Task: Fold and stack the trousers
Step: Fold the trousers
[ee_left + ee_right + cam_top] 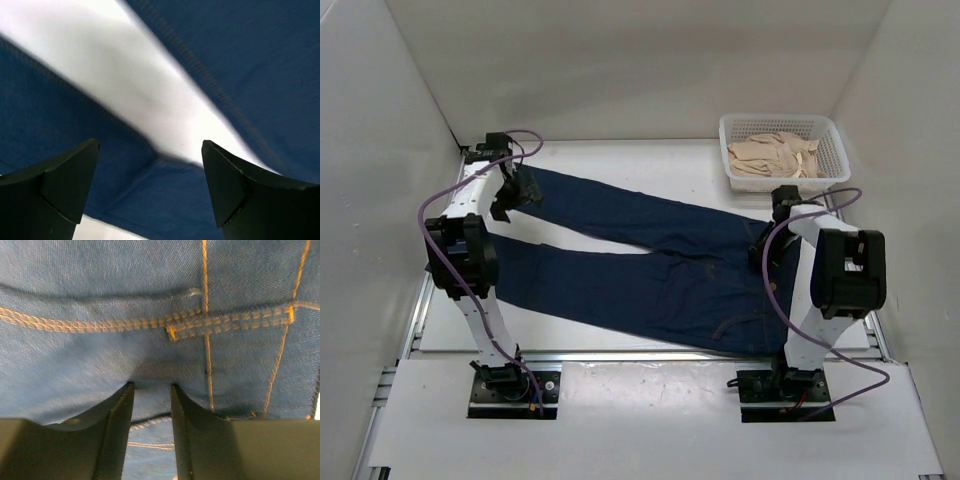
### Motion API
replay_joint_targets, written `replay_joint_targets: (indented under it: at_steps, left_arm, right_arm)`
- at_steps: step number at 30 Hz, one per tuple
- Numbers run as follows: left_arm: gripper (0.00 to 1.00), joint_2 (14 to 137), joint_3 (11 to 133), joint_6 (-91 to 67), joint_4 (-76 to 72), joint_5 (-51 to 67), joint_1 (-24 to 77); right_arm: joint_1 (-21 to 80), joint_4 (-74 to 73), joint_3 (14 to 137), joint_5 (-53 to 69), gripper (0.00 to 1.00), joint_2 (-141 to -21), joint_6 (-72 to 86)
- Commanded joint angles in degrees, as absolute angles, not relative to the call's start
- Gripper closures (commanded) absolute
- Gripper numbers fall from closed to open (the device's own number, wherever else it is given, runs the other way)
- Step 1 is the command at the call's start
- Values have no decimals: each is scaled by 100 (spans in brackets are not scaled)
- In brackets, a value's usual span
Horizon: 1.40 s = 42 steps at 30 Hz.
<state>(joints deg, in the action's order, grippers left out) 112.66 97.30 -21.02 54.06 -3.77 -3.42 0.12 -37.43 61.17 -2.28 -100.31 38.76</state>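
Beneath the black two-fingered left gripper point(516, 196) lay the leg ends of a large pair of dark navy-blue denim trousers point(650, 270). Its jaws stood wide apart with nothing between them. A wedge of the white table point(620, 160) showed between the two legs just ahead of its fingers.

Under the right gripper point(770, 240) was the seat of the trousers, with tan stitching point(100, 325) running across just ahead of its tips. That gripper's fingers stood close together with only a slim gap, pressed down into the denim, which puckered around them. From where I stood I could not tell whether a fold of cloth was pinched there or merely pushed on.

Beyond the right gripper sat a white plastic mesh basket point(780, 120) holding crumpled beige cloth point(775, 155), apart from the trousers.

As for progress, I judged the job barely begun. The trousers lay at full length and flat, legs splayed toward the left gripper and waist toward the right one. No fold had been made and nothing was stacked. Bringing the legs together, doubling them up to the waist and placing the bundle all seemed left to do.
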Motion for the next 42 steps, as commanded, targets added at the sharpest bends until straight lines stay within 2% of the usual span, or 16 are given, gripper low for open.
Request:
replay_joint_targets:
  at_steps: [1, 4, 6, 9, 12, 14, 16, 17, 18, 21, 25, 33, 37, 42]
  left_arm:
    - [5, 10478, 9073, -2241, 5440, -396, -649]
    - [5, 10276, 8764, -2241, 5370, -229, -887]
    - [5, 10161, 8701, -2241, 5370, -168, -949]
    - [5, 9888, 8403, -2425, 5370, -254, -809]
    - [6, 9677, 7894, -2672, 5370, -483, -809]
    - [8, 9606, 7587, -2733, 5422, -588, -870]
    - [9, 9546, 7410, -2733, 5423, -589, -818]
    - [9, 9545, 7331, -2733, 5423, -589, -687]
    - [9, 9545, 7200, -2812, 5423, -537, -607]
    - [9, 9808, 7093, -2725, 5423, -641, -318]
    - [9, 10589, 7584, -2794, 5625, -896, -246]
    - [9, 11416, 8287, -3032, 5625, -1081, -193]
    - [10, 12057, 9007, -2848, 5678, -1002, -193]
    - [10, 13068, 10553, -2743, 6081, -704, -193]
  right_arm:
    - [-368, -3902, 6668, -614, 57, -10571, 3894]
    - [-570, -4306, 7554, -1361, 56, -11107, 3841]
    - [-571, -4603, 8057, -1450, 56, -11293, 3736]
    - [-493, -4658, 8314, -1450, 56, -11023, 3735]
    - [-378, -4422, 7771, -1363, 55, -10312, 3788]
    - [-378, -4184, 7106, -986, 35, -9723, 3788]
    - [-378, -4113, 6594, -696, 29, -9179, 3788]
    - [-378, -4035, 6348, -459, 29, -9010, 3788]
    - [-378, -3938, 5858, -361, 24, -8696, 3727]
    - [-378, -3885, 5031, -299, 24, -8132, 3727]
    - [-378, -3631, 4570, -246, 26, -7954, 3727]
    - [-378, -3253, 5036, -553, 23, -9113, 3779]
    - [-378, -3076, 5325, -554, 24, -9439, 4007]
    - [-378, -3261, 6002, -554, 24, -9712, 4061]
